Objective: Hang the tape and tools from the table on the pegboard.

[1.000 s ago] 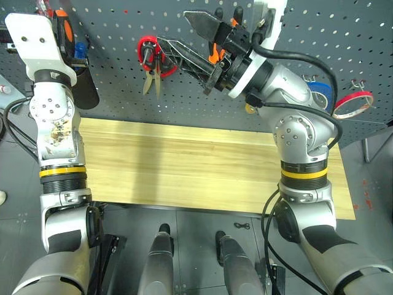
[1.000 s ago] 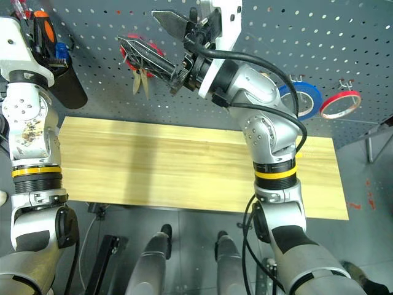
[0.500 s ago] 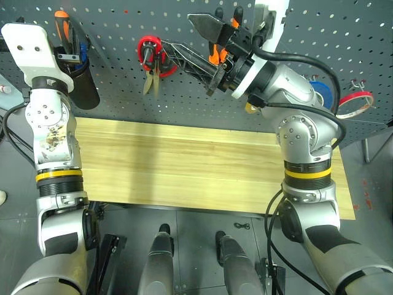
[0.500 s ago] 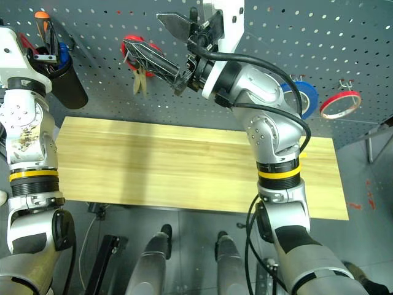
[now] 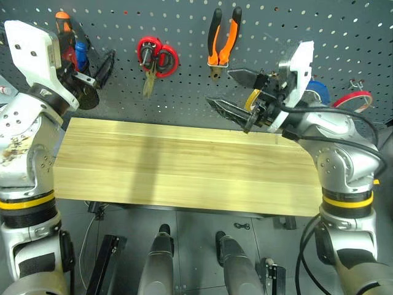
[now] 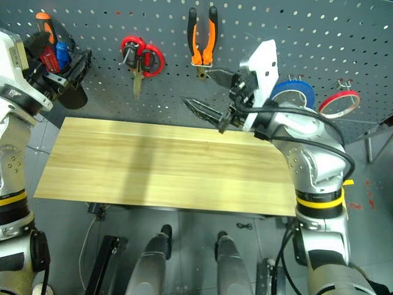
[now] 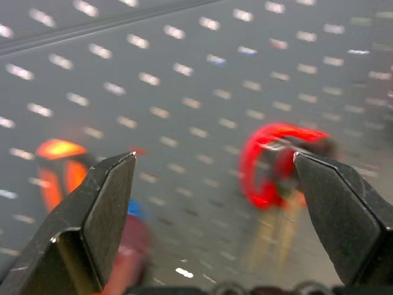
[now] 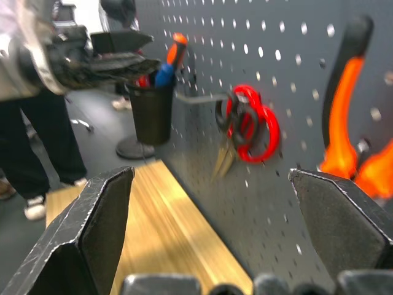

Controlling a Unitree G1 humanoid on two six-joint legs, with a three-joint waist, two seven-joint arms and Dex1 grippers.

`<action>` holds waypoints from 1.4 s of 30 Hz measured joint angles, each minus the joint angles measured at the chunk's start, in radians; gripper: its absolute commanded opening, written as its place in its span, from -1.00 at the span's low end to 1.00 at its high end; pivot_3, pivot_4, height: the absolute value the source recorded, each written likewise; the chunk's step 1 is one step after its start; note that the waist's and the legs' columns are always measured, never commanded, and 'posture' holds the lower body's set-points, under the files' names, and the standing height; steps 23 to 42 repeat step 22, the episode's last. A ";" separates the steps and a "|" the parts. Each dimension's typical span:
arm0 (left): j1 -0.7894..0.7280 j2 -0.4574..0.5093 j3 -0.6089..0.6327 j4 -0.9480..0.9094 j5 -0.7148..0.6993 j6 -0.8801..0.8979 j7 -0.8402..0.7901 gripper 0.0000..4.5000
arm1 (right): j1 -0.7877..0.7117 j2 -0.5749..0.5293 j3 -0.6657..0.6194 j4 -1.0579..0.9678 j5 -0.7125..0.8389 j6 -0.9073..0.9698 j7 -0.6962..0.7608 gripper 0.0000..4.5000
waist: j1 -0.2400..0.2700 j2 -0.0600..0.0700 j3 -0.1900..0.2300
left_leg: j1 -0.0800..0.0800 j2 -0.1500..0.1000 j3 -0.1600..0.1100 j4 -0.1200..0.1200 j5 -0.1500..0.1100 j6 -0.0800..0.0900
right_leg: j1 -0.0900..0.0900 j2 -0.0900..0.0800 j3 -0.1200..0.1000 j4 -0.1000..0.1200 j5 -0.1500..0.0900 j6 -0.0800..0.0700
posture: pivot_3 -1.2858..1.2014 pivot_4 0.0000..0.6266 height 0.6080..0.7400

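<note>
The pegboard (image 5: 184,24) carries the orange-and-black pliers (image 5: 222,37), and small black-handled scissors (image 8: 228,114) share a hook with red scissors (image 5: 158,57). The blue tape (image 6: 295,92) hangs behind my right arm. A red-handled screwdriver (image 6: 48,58) stands in a black cup (image 8: 150,110). Nothing lies on the table (image 5: 184,166). My left gripper (image 5: 97,72) is open and empty just in front of the cup. My right gripper (image 5: 235,95) is open and empty below the pliers, above the table's back edge.
A red tape ring (image 5: 353,101) hangs at the far right, and a yellow ring (image 5: 250,101) shows between my right fingers. The cup also holds an orange screwdriver (image 5: 61,18) and a blue tool (image 6: 59,52). A person's legs (image 8: 31,141) stand beyond the table's left end.
My right gripper has dropped from the pliers towards the table's back edge, still open. My left gripper has opened, pulled back from over the cup and turned right.
</note>
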State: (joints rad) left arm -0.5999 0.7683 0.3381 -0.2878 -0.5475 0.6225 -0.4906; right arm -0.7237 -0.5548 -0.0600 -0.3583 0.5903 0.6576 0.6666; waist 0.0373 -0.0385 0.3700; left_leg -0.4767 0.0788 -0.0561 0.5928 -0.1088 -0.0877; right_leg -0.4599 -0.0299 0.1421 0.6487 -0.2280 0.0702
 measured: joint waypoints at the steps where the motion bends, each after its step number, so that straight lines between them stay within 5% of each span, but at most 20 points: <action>1: 0.031 0.014 0.003 -0.018 -0.038 0.048 -0.020 0.95 | 0.027 -0.013 -0.005 -0.017 0.005 0.012 -0.002 1.00 | 0.000 0.000 0.000 | 0.000 0.000 0.000 0.000 0.000 0.000 | 0.000 0.000 0.000 0.000 0.000 0.000 | 0.17 0.18 1.00; 10: 0.329 0.057 0.012 -0.186 -0.166 0.242 -0.075 0.95 | 0.323 -0.108 -0.040 -0.237 0.039 0.120 -0.070 1.00 | -0.001 0.000 0.000 | 0.001 0.000 0.000 0.002 0.000 0.000 | 0.001 0.000 0.001 0.000 -0.004 0.006 | 0.14 0.20 1.00; 17: 0.599 0.088 -0.092 -0.100 0.022 0.073 -0.164 0.95 | 0.691 -0.182 -0.048 -0.265 -0.088 0.074 -0.088 1.00 | 0.002 0.000 0.000 | 0.001 0.000 0.001 0.003 0.001 0.001 | 0.001 0.000 0.001 -0.001 -0.007 0.006 | 0.13 0.22 1.00; 42: 0.551 0.075 -0.115 0.012 0.066 -0.031 -0.223 0.95 | 0.710 -0.182 -0.076 -0.185 -0.170 -0.006 -0.102 1.00 | -0.005 0.000 0.000 | 0.002 0.000 0.004 0.004 0.004 0.004 | 0.001 -0.001 0.003 -0.001 -0.008 0.000 | 0.12 0.23 1.00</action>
